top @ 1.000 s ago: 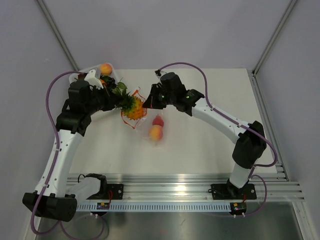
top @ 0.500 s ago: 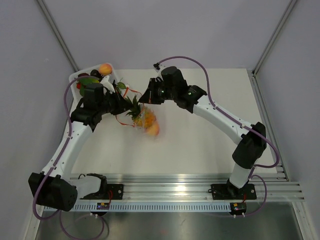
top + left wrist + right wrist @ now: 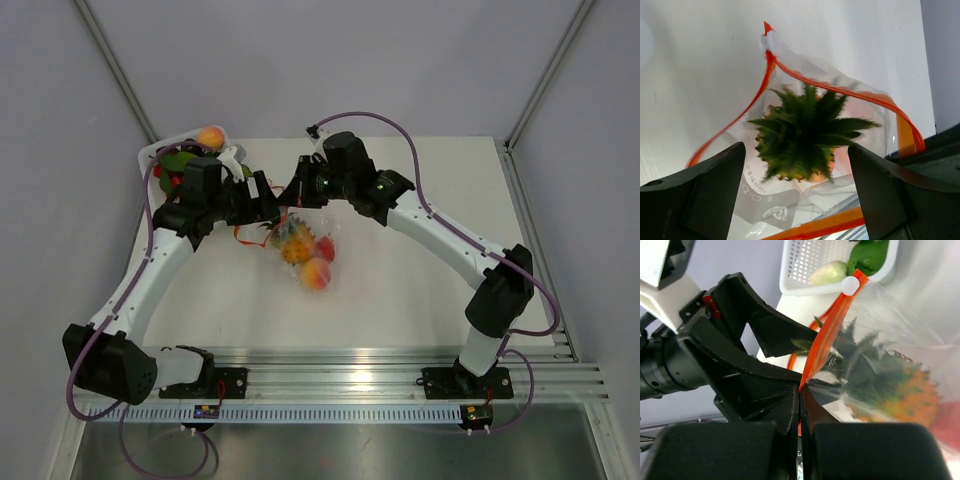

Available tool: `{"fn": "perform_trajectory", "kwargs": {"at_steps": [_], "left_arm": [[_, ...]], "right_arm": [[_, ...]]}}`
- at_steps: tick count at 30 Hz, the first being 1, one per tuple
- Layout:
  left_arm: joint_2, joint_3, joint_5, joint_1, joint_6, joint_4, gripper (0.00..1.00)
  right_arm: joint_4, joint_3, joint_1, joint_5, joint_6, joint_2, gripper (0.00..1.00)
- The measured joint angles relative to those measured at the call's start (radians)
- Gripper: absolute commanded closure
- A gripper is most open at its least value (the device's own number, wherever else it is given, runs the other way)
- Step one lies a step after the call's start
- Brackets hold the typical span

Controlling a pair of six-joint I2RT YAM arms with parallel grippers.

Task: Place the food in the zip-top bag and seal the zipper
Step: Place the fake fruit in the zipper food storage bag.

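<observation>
The clear zip-top bag [image 3: 303, 262] hangs open from my right gripper [image 3: 298, 196], which is shut on its red zipper [image 3: 826, 342] strip. Inside the bag lie the food pieces: the orange pineapple [image 3: 295, 243], a red round fruit [image 3: 326, 248] and the peach [image 3: 316, 274]. In the left wrist view the pineapple's green leaves [image 3: 805, 132] point up at me from within the bag's mouth, ringed by the zipper [image 3: 840, 84]. My left gripper [image 3: 263, 205] stands open just above the mouth, holding nothing, its fingers [image 3: 695, 195] on either side of the leaves.
A white basket [image 3: 153, 153] sits at the table's far left corner with another peach [image 3: 210, 137] and green and red pieces in it. The same basket [image 3: 800, 270] shows behind the bag in the right wrist view. The left arm's fingers [image 3: 765, 335] are close beside my right gripper.
My left gripper opened and let go of the pineapple, which dropped into the bag beside the other fruits. The bag now hangs lower under the right gripper.
</observation>
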Motion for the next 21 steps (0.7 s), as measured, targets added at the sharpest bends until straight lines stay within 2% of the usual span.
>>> {"fn": "perform_trajectory", "kwargs": {"at_steps": [4, 6, 7, 11, 12, 14, 15, 16, 18, 21], "left_arm": [[-0.09, 0.018, -0.031, 0.01, 0.043, -0.057, 0.21], [-0.155, 0.019, -0.017, 0.011, 0.05, -0.07, 0.32], [-0.203, 0.019, -0.006, 0.006, 0.059, -0.071, 0.43], [-0.303, 0.018, -0.013, -0.007, 0.076, -0.072, 0.63], [-0.314, 0.018, -0.023, -0.007, 0.077, -0.075, 0.63], [-0.327, 0.007, -0.054, -0.007, 0.085, -0.079, 0.61], [-0.33, -0.004, -0.071, -0.007, 0.086, -0.082, 0.42], [-0.332, -0.017, -0.089, -0.007, 0.095, -0.087, 0.32], [-0.333, -0.051, -0.126, -0.007, 0.091, -0.097, 0.23], [-0.344, -0.096, -0.173, -0.007, 0.089, -0.113, 0.24]], "right_arm": [[0.014, 0.0, 0.006, -0.016, 0.003, -0.006, 1.0], [0.014, -0.001, 0.006, -0.008, 0.003, -0.005, 1.0], [0.014, -0.005, 0.005, -0.003, 0.003, -0.002, 1.0], [0.011, -0.016, 0.005, 0.0, 0.003, 0.001, 1.0], [0.01, -0.016, 0.005, 0.002, 0.003, 0.001, 1.0], [0.01, -0.017, 0.005, 0.003, 0.003, 0.001, 1.0], [0.01, -0.018, 0.005, 0.003, 0.003, 0.001, 1.0], [0.011, -0.019, 0.005, 0.003, 0.003, 0.001, 1.0], [0.01, -0.023, 0.005, 0.004, 0.003, 0.001, 1.0], [0.01, -0.034, 0.005, 0.005, 0.003, 0.001, 1.0]]}}
